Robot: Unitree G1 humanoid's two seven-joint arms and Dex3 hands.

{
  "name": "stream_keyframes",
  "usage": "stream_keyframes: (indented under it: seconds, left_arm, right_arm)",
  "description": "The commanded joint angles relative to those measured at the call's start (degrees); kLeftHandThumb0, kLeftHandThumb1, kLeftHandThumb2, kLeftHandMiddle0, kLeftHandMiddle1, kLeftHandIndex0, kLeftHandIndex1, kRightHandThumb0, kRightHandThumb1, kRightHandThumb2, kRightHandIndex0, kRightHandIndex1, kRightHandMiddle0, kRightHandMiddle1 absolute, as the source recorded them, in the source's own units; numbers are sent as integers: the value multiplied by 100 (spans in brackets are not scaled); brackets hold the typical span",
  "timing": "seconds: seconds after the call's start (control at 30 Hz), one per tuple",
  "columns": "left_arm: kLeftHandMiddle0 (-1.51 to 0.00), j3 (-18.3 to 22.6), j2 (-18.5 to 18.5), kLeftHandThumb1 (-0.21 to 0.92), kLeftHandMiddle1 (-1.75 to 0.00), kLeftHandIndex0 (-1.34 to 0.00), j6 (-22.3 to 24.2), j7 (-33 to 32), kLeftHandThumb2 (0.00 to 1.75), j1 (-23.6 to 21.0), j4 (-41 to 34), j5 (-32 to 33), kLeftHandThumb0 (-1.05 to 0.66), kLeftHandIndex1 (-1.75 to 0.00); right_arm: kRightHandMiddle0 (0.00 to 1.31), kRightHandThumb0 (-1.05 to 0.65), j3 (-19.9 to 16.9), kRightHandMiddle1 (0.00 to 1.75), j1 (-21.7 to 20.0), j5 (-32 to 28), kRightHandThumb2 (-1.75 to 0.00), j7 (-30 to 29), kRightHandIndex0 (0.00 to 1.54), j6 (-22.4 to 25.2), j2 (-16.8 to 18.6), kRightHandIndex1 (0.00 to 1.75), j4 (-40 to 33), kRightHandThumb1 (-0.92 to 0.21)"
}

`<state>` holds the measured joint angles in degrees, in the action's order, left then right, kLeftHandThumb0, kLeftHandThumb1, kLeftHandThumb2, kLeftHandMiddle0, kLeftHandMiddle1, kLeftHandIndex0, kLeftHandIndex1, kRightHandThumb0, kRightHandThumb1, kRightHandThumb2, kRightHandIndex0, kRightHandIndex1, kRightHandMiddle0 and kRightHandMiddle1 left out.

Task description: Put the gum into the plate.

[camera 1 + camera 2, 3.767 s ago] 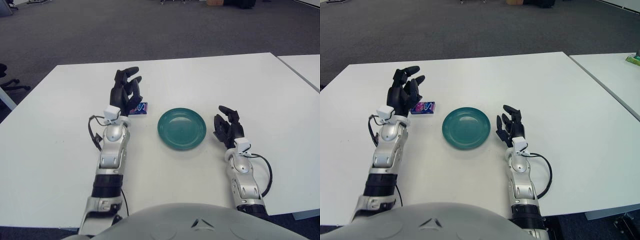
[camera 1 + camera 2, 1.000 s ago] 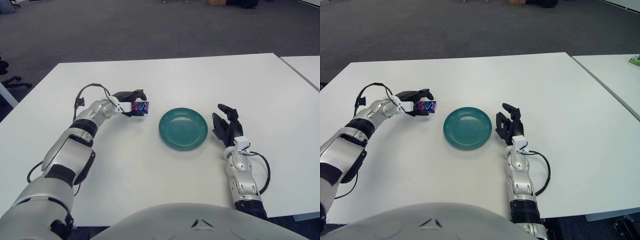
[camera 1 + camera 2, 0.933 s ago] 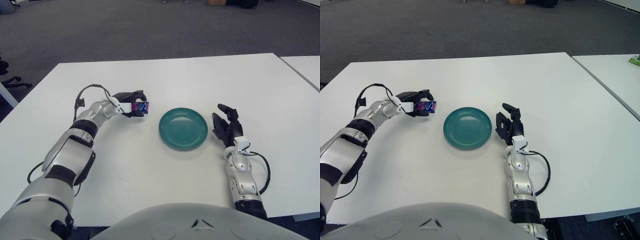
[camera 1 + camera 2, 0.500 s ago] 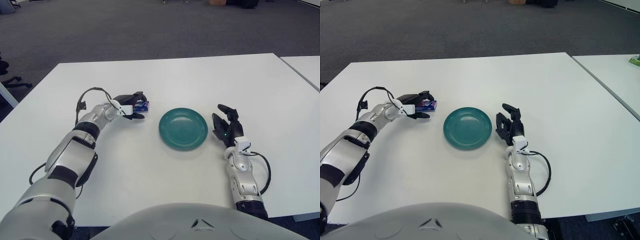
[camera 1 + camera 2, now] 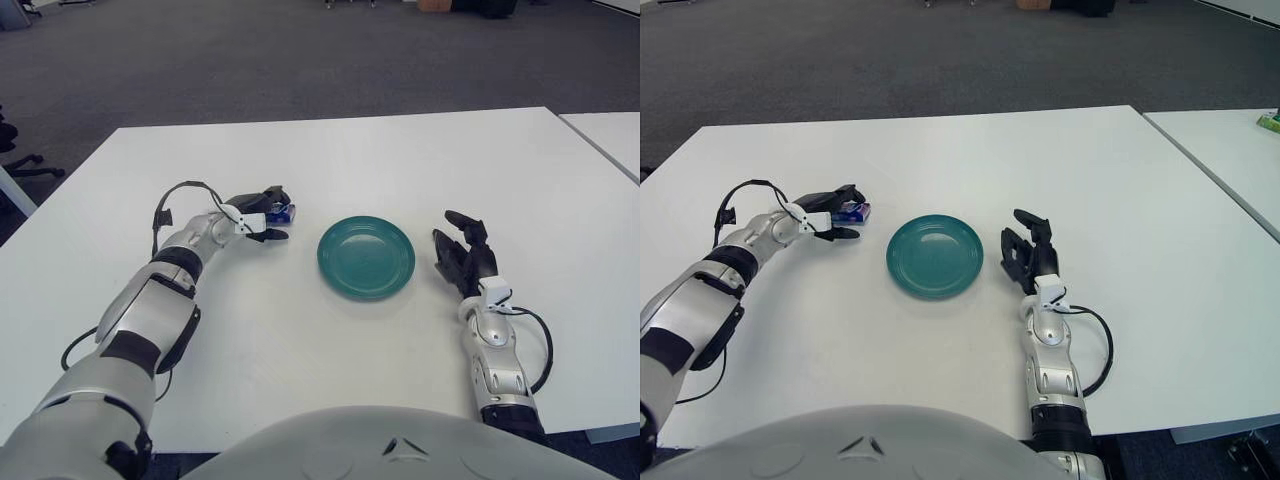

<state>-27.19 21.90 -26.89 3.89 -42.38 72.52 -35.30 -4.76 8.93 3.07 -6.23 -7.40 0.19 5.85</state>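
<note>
Lowered since a second ago, the left hand [image 5: 262,213] now sits left of centre, its fingers curled around the gum pack [image 5: 284,212], mostly hidden behind them; whether it touches the white table [image 5: 330,150] is unclear. Right of the empty teal plate [image 5: 366,256], the right hand [image 5: 464,258] has shifted slightly rightward, fingers spread.

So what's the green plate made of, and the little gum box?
The plate looks like glazed ceramic or hard plastic: smooth teal with soft shine, but the look can't settle which. The gum, at the left hand fingers, seems a printed cardboard or foil-wrapped pack: blue and purple print, box-shaped. The right hand shows right of the plate.
</note>
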Motion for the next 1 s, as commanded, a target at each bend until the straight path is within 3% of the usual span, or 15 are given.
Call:
stream_keyframes:
  seconds: [0.0, 0.2, 0.27, 0.4, 0.47, 0.5, 0.53, 0.63, 0.77, 0.97]
  left_arm:
    - [-30, -115, -89, 92, -6, -10, 285, 168, 35, 243, 256, -96, -92, -97]
    - [-29, -144, -173, 92, -4, -9, 585, 170, 42, 336, 381, -98, -92, -97]
    - [-32, -166, -199, 92, -5, -11, 647, 112, 41, 438, 414, -115, -90, -105]
    - [-42, -261, -239, 91, -7, -14, 763, 22, 33, 595, 456, -194, -79, -132]
    - [-52, -340, -264, 77, -17, -31, 847, -58, 59, 704, 488, -265, -56, -151]
    - [-51, -373, -272, 73, -44, -33, 877, -101, 66, 747, 499, -288, -53, -155]
    - [-45, -436, -270, 67, -90, -37, 925, -212, 78, 809, 514, -346, -49, -162]
    - [-60, -596, -267, 41, -142, -39, 1056, -534, 115, 929, 548, -477, -16, -170]
    - [-68, -699, -303, 26, -163, -44, 1213, -923, 136, 997, 577, -564, -4, -174]
    - [-73, -845, -325, 20, -164, -48, 1359, -1211, 142, 1039, 616, -668, -1, -175]
  right_arm:
    - [3, -50, -89, 93, 324, -96, -57, 30, 60, 281, -17, 12, 287, -92]
    - [2, -50, -137, 92, 338, -124, -57, 69, 58, 242, -55, 12, 315, -92]
    - [2, -51, -145, 92, 345, -137, -58, 88, 58, 243, -65, 13, 312, -92]
    - [2, -51, -161, 92, 348, -159, -59, 125, 58, 243, -68, 13, 313, -92]
    - [2, -51, -166, 92, 347, -171, -59, 142, 59, 239, -71, 14, 315, -92]
    - [3, -51, -167, 92, 347, -174, -59, 146, 59, 236, -72, 14, 316, -92]
    - [3, -51, -166, 92, 346, -177, -59, 149, 59, 236, -69, 15, 310, -92]
    - [4, -51, -173, 91, 342, -184, -58, 159, 57, 232, -66, 22, 304, -92]
    - [4, -50, -185, 92, 318, -173, -57, 144, 47, 258, -75, 42, 307, -92]
    - [4, -50, -201, 92, 277, -170, -58, 141, 44, 270, -97, 48, 344, -92]
